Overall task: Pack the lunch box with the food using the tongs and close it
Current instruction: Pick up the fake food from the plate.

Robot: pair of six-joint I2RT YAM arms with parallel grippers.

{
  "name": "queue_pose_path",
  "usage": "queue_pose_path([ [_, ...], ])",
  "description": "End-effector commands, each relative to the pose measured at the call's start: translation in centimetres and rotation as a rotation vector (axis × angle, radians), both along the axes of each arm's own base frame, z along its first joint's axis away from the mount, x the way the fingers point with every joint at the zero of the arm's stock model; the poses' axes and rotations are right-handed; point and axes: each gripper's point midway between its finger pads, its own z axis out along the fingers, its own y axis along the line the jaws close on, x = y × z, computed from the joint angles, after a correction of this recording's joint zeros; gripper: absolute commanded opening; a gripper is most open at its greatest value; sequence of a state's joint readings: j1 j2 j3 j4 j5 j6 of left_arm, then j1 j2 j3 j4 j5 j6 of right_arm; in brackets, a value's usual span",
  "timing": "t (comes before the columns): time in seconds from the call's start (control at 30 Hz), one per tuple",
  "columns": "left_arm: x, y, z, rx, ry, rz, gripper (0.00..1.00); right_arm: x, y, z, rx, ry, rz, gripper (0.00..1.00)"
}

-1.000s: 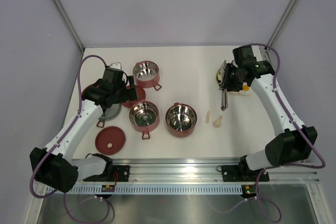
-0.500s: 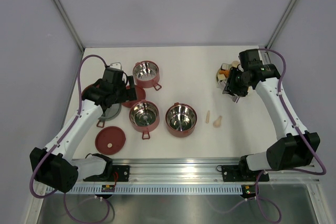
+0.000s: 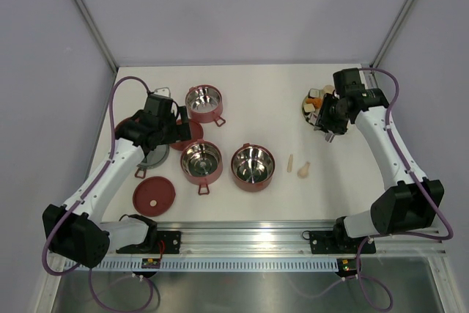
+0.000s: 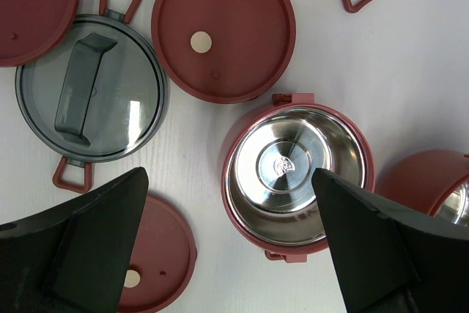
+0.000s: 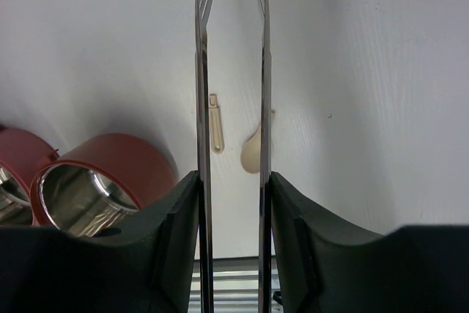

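Observation:
Three open dark-red lunch box bowls stand left of centre. Their red disc lids and grey top lid lie by them. My left gripper is open and hangs above the middle bowl, holding nothing. My right gripper is shut on the tongs, whose two silver arms run parallel between its fingers with nothing between their tips. It hovers beside the heap of food at the back right. Two beige pieces lie on the table below the tongs.
The food sits in a round bowl near the right wall post. Loops of purple cable hang off both arms. The metal rail runs along the near edge. A third red lid lies under my left finger.
My right gripper has shifted right, closer to the food bowl, and turned the tongs so they no longer stick out toward the near side. The tong arms stand wider apart. The left arm has not moved.

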State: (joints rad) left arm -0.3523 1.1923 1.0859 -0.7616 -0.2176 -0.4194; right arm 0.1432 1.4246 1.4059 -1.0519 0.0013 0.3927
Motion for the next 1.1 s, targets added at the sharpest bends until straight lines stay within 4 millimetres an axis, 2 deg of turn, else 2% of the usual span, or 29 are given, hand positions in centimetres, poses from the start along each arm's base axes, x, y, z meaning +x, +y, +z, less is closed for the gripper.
queue_pose_path([
  [0.0,1.4,-0.2,1.6,-0.009,-0.063,0.01,0.99,1.3,-0.8,0.2,-0.017,-0.055,-0.073,0.48],
  [0.3,1.5,-0.5,1.1,-0.017,-0.058,0.004,0.99,3.1,-1.1,-1.4,-0.019,-0.085,-0.143,0.49],
  [0.53,1.5,-0.7,1.3,-0.026,-0.06,-0.005,0.99,4.4,-0.4,-1.5,0.016,-0.115,-0.141,0.51],
  [0.8,1.3,-0.6,0.9,-0.026,-0.053,-0.003,0.99,4.7,-0.5,-2.4,0.006,-0.094,-0.148,0.56],
  [1.07,1.3,-0.7,0.7,-0.026,-0.048,-0.006,0.99,4.7,-0.5,-3.3,0.001,-0.071,-0.15,0.56],
])
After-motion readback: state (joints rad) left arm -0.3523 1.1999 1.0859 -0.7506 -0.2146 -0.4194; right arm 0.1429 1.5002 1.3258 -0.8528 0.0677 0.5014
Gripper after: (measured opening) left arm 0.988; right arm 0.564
